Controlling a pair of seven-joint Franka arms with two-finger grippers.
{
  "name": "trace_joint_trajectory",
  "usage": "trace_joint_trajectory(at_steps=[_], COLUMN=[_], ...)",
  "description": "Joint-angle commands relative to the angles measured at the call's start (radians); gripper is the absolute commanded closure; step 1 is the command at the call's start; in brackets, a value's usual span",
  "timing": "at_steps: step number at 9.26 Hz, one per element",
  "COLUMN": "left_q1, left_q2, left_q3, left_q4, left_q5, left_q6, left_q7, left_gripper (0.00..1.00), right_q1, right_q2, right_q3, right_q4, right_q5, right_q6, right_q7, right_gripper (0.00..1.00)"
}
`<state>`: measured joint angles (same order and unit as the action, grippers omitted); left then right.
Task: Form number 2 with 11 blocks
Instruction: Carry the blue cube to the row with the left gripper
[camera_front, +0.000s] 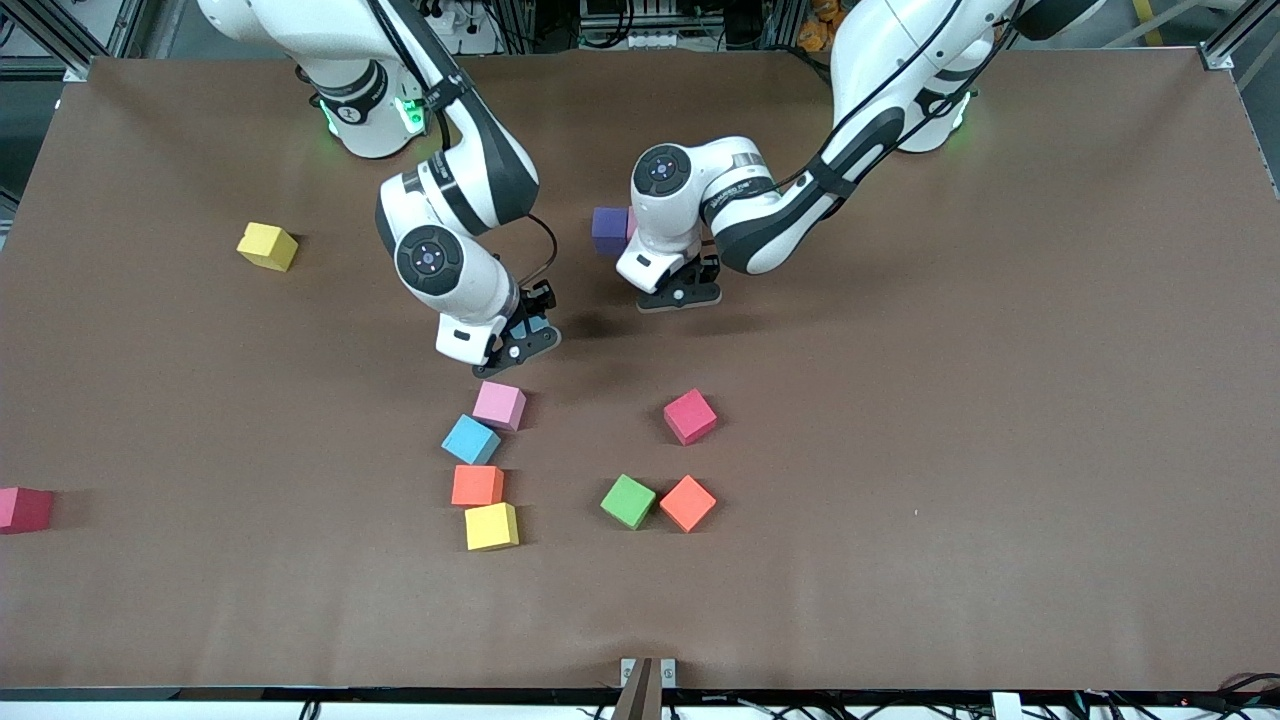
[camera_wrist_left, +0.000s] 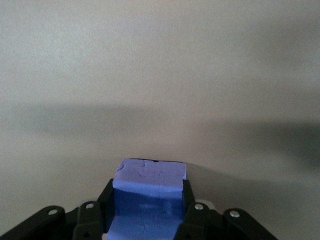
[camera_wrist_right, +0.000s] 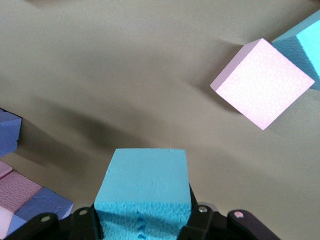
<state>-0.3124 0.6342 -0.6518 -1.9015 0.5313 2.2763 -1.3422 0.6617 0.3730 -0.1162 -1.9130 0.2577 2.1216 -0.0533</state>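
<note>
a brown mat covers the table (camera_front: 900, 560), with lab clutter seen past the edge where the arm bases stand.

right gripper (camera_front: 520, 340): held above bare mat, just over the pink cube (camera_front: 499, 405). in the front view only a sliver of blue is glimpsed between its fingers; in the right wrist view the jaws are seen pinching a light blue cube (camera_wrist_right: 144, 192). the same view shows the pink cube and a corner of another light blue cube (camera_wrist_right: 305, 42) on the mat, plus purple and pink cube faces at the frame edge.

left gripper (camera_front: 682, 293): held low over the mat near the table's middle. its load is not visible in the front view; in the left wrist view the jaws are seen pressed on a purple cube (camera_wrist_left: 149, 197), with only bare mat ahead.

a purple cube (camera_front: 609, 230) is partly hidden by the left arm's wrist in the front view.

noted on the mat in a loose line toward the front camera: pink cube, light blue cube (camera_front: 470, 439), orange cube (camera_front: 477, 485), yellow cube (camera_front: 491, 526). toward the left arm's end of these: a red-pink cube (camera_front: 690, 416), a green cube (camera_front: 628, 501) just beside an orange cube (camera_front: 687, 503). toward the right arm's end: a yellow cube (camera_front: 267, 246) and a red cube (camera_front: 24, 509) at the frame edge.

no digit shape is recognisable.
</note>
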Motion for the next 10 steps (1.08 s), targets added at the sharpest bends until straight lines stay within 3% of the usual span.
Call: trace_joint_trajectory(at_steps=[1, 10], left_q1=[-0.007, -0.005], left_q2=[-0.021, -0.064], left_q3=[-0.002, -0.028], left_q4=[-0.039, -0.128], left_q5=[0.032, 0.032], left_q6=[0.020, 0.035], left_q7=[-0.028, -0.028], left_gripper=[1.00, 1.00], right_q1=[-0.021, -0.024], right_q2=[0.000, 0.001], right_q3=[0.007, 0.006], right_q4=[0.000, 0.019], right_q5=[0.011, 0.011], right_q6=[-0.014, -0.014], right_q7=[-0.040, -0.043], right_gripper=[1.00, 1.00])
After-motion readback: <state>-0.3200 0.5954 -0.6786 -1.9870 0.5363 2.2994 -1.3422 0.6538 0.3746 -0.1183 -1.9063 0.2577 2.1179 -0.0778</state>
